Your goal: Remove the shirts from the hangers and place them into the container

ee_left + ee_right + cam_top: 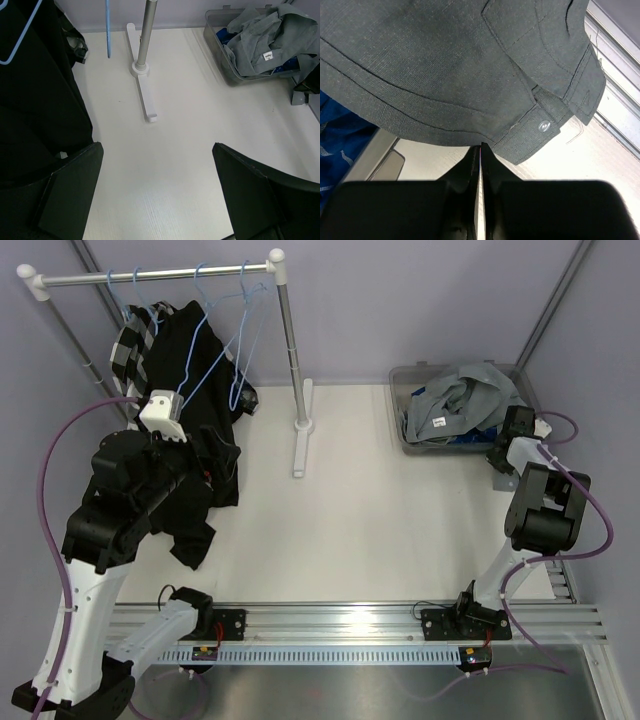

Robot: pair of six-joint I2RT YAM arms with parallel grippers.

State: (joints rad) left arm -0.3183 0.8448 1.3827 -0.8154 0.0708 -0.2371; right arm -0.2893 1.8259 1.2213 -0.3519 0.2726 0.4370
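- Step in hand, as judged: seat the grey shirt (462,398) fully in the container (397,408). Part of it overhangs the near right rim.
- Right gripper (480,150): its fingers are pressed together just under the shirt's hem, at the near right corner of the container. The tips meet the cloth edge. Whether they nip a fold is unclear from the wrist view.
- Grip the hem or the cuff (545,122) through a full fold, not by one edge. Thin cloth is likely to slip from a shallow pinch.
- Lift the overhang above the rim, carry it left and far over the middle of the container, then release.
- Do not drag cloth against the wall, since the light container may slide.
- Left gripper (157,200): its jaws are spread wide and hold nothing. It sits high beside the black shirt (35,100) at the left.
- The grey shirt is plain woven cloth with a pale button on the cuff. It lies crumpled on top of the blue shirt (340,135) in the container at the far right.
- The black shirt and the check shirt (130,345) hang on hangers (107,30) from the rail (160,278) at the far left.
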